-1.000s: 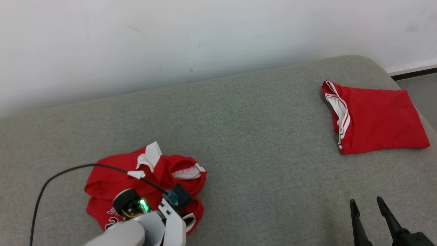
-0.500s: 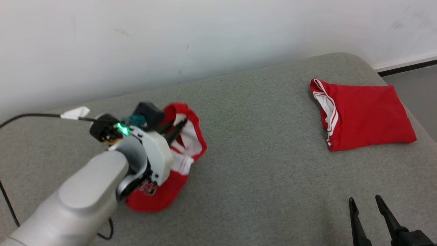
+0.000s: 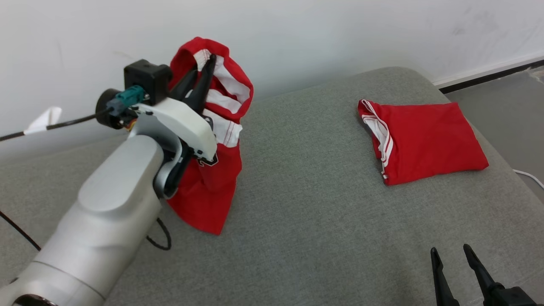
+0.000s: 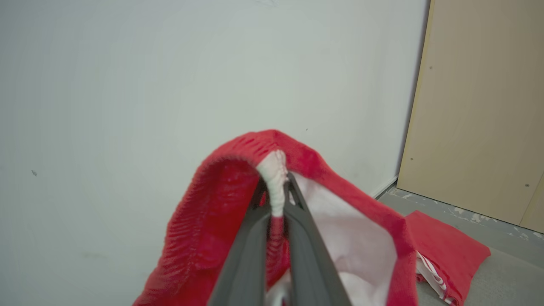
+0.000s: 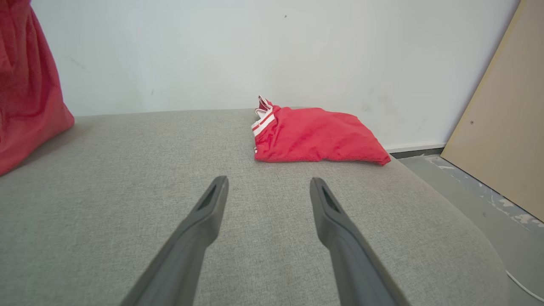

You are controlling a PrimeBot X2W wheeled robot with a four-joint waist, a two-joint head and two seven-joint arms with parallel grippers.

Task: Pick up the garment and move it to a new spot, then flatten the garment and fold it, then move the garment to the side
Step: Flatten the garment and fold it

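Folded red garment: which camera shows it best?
Head view: the folded garment lies whole, seen from above. The right wrist view shows it low, side-on. The left wrist view shows a part, behind the held garment.

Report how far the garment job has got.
Done: pickup; the left end effector is shut on the red garment, which hangs over the grey cushion. In hand: carrying it to a new spot. Left: flattening, folding, moving aside. The right end effector is open, unused.
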